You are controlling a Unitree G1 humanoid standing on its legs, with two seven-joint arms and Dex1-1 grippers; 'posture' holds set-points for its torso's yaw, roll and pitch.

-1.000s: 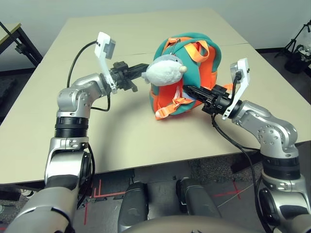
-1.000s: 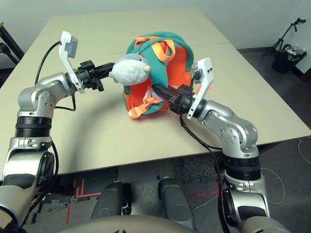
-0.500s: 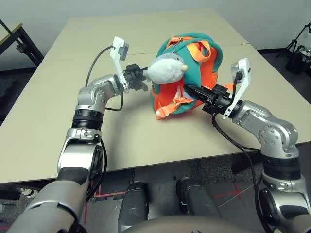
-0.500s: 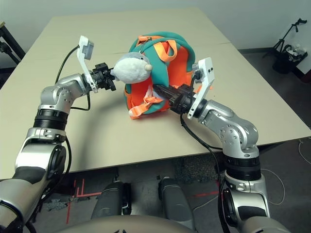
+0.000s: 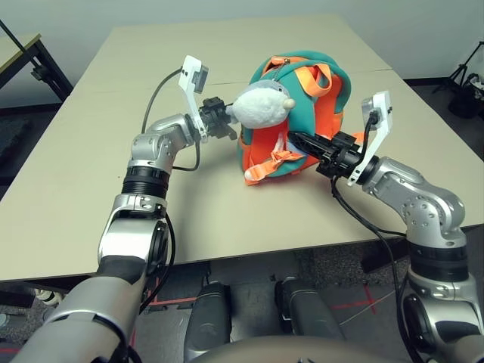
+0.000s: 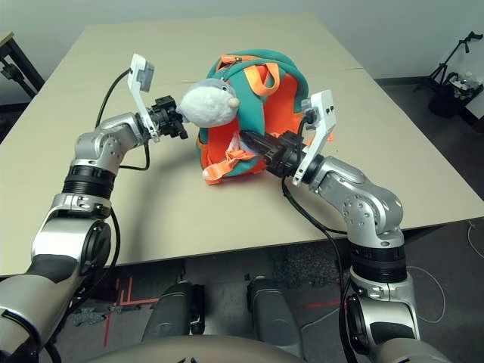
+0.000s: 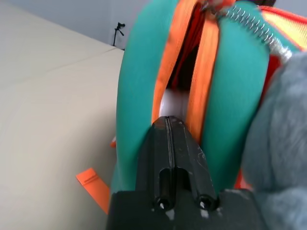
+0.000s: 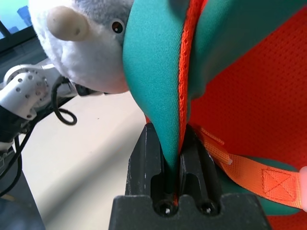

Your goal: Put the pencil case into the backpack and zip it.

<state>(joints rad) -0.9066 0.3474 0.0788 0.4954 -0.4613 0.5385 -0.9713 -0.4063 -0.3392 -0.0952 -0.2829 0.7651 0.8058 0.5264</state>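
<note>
Drawn in toward the backpack [image 5: 299, 113] since earlier, the closed left gripper [image 7: 169, 125] is pressed at its gaping opening, pencil case [image 7: 171, 104] glimpsed inside, while the right gripper [image 8: 169, 139] pinches a teal edge that could be lost if zipping tugs the bag.

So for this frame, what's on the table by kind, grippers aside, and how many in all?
Backpack: 1, teal and orange
Plush fish toy: 1, grey and white, hanging on the backpack
White item inside the backpack's opening: 1, too hidden to name
Total: 3
</note>
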